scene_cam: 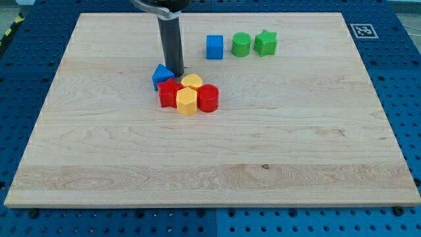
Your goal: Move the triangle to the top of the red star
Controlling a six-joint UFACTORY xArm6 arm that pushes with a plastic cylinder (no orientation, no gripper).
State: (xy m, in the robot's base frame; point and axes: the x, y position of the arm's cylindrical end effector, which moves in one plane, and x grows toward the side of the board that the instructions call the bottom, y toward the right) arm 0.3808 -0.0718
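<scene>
While our tip (177, 73), carrying no gripper, is touching the blue triangle (160, 76) above the red star (170, 93), we are risking scattering the yellow blocks (188, 93) beside that star.

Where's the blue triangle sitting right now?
The blue triangle lies left of centre in the view's upper half, touching the red star's upper-left edge. My tip is just to its right.

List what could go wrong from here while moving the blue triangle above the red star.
1. My tip sits at the upper right edge of the blue triangular block, so a push may slide it left, away from its goal.
2. The red star-shaped block touches the yellow blocks and seems to touch the triangle; pushing could scatter the cluster.
</scene>
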